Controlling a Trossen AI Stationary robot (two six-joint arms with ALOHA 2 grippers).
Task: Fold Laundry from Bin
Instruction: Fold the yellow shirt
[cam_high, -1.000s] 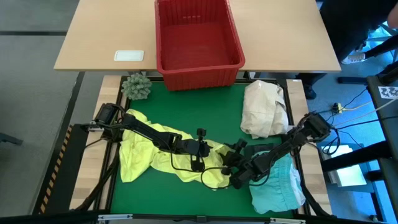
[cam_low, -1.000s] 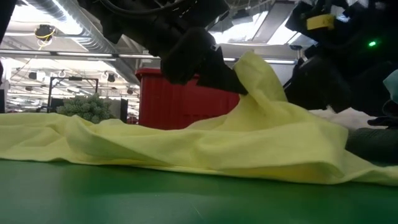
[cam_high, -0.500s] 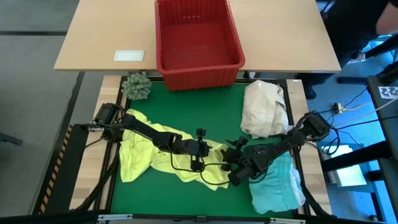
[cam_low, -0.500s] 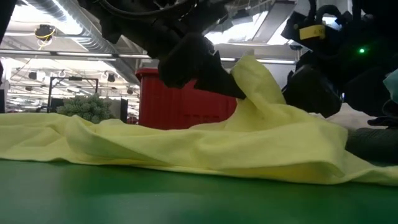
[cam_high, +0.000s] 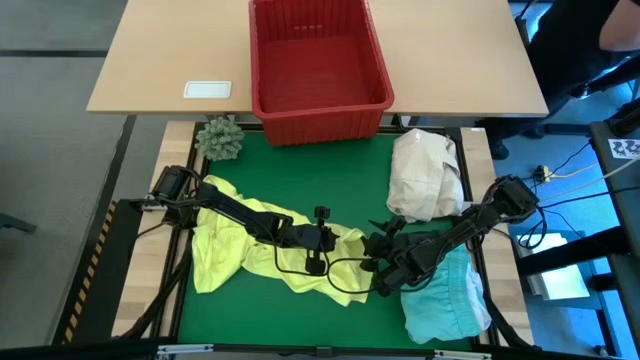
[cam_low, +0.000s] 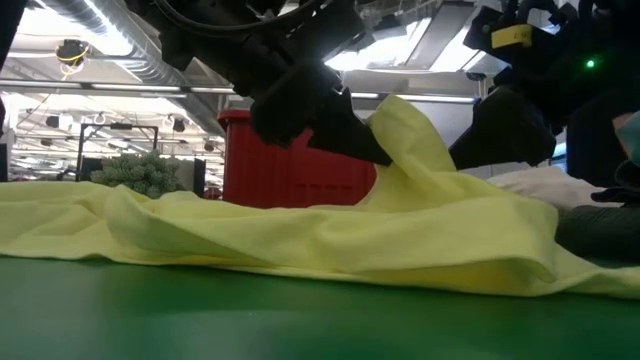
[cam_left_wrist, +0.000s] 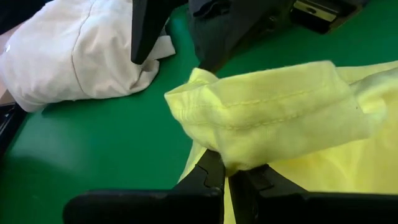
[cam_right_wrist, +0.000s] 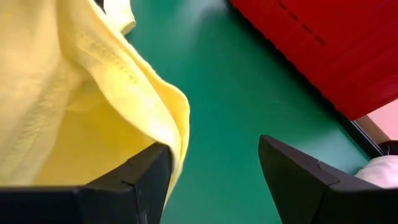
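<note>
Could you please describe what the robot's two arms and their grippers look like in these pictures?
Both arms are dark, slim and jointed, with loose black cables looping along them. The left gripper ends in two flat black fingers with angular tips; the right gripper has two broad, black, wedge-shaped fingers. In the low view a yellow label and a small green light show on dark arm housings near the top.

In the low view the red bin (cam_low: 290, 160) was partly hidden behind the lifted fold of the yellow garment (cam_low: 300, 235) and the dark arm. The right wrist view cut the bin off at the picture's edge. The turquoise garment (cam_high: 445, 300) lay partly under the right arm, and a dark garment (cam_low: 597, 232), possibly green-black, showed only at the low view's edge.
</note>
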